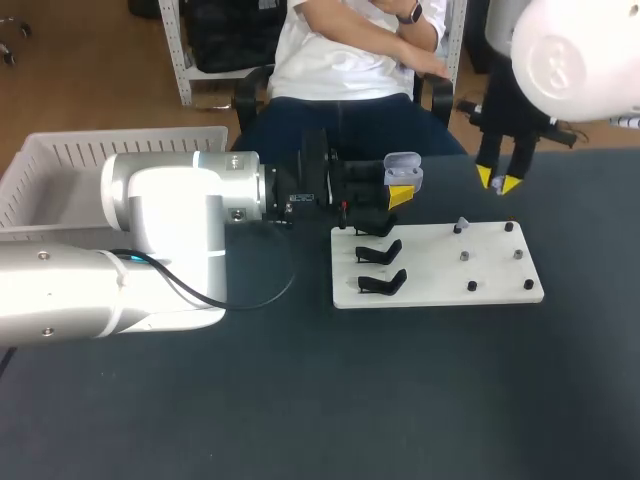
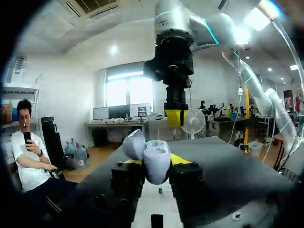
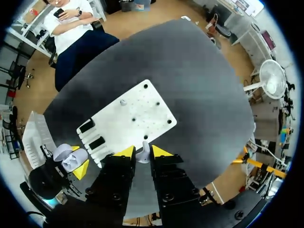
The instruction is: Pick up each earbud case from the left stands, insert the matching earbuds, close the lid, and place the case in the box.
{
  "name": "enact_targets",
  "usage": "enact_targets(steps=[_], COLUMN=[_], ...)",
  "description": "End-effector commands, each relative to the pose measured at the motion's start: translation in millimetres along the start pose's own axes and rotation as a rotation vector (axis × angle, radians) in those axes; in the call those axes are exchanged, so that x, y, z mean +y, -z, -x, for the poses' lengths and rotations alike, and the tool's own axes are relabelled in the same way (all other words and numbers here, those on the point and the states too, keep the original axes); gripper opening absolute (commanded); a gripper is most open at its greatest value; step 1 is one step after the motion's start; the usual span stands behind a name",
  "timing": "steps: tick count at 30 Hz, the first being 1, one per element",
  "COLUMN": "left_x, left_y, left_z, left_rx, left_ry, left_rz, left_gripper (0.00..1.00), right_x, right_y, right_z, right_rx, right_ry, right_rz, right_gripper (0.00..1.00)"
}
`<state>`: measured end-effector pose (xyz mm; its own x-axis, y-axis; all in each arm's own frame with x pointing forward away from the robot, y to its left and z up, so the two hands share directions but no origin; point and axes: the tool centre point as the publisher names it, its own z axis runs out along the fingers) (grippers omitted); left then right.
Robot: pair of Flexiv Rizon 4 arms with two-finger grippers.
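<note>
The left gripper [image 1: 400, 193] is closed on the earbud case [image 1: 403, 172]: in the left wrist view the two fingers clamp the case body [image 2: 156, 164] from opposite sides, with the yellow pads [image 2: 179, 158] against its flanks. The case sits directly between the fingertips, clear of the table [image 1: 400, 400]. Its lid [image 2: 134, 143] is swung open and its hollow interior is exposed. The right gripper [image 1: 497, 182] hangs just beyond the case, tips pointing down, near the far edge of the white board [image 1: 440, 285]. In the right wrist view its jaws stand almost together, and a small pale earbud [image 3: 144, 150] is pinched between the yellow tips of the right gripper [image 3: 142, 156]. In the left wrist view the right gripper [image 2: 175, 117] appears straight ahead of the open case and above it, apart from it. The white board lies flat on the table below both grippers. Two black stands [image 1: 379, 252] on its left part carry nothing. A second earbud [image 1: 460, 226] sits on the right part of the board among small dark pegs. The white box [image 1: 130, 150] stands at the far left of the table, well apart from the case.
</note>
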<state>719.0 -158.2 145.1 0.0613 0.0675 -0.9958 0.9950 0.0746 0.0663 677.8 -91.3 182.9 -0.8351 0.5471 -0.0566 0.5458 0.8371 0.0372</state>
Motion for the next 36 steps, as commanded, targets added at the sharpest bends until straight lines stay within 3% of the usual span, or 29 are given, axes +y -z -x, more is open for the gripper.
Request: enact_targets(steps=[1, 13, 24, 36], left_x=[-1.8, -1.8, -1.8, -1.8], left_y=[0.0, 0.0, 0.0, 0.0], left_z=[-1.1, -1.1, -1.1, -1.1], left_rx=[-0.006, -0.006, -0.006, -0.006], left_ry=[-0.005, -0.005, -0.005, -0.005], left_rz=[0.008, 0.008, 0.008, 0.008], left_gripper=[0.00, 0.00, 0.00, 0.00], right_x=[8.5, 57.4, 86.3, 95.6], right_y=[11.5, 39.2, 31.4, 19.6], right_z=[-6.4, -19.0, -24.7, -26.8], right_rx=[-0.012, -0.018, -0.039, -0.037], right_ry=[0.014, 0.133, 0.188, 0.215], right_rz=[0.007, 0.013, 0.025, 0.021], right_gripper=[0.00, 0.00, 0.00, 0.00])
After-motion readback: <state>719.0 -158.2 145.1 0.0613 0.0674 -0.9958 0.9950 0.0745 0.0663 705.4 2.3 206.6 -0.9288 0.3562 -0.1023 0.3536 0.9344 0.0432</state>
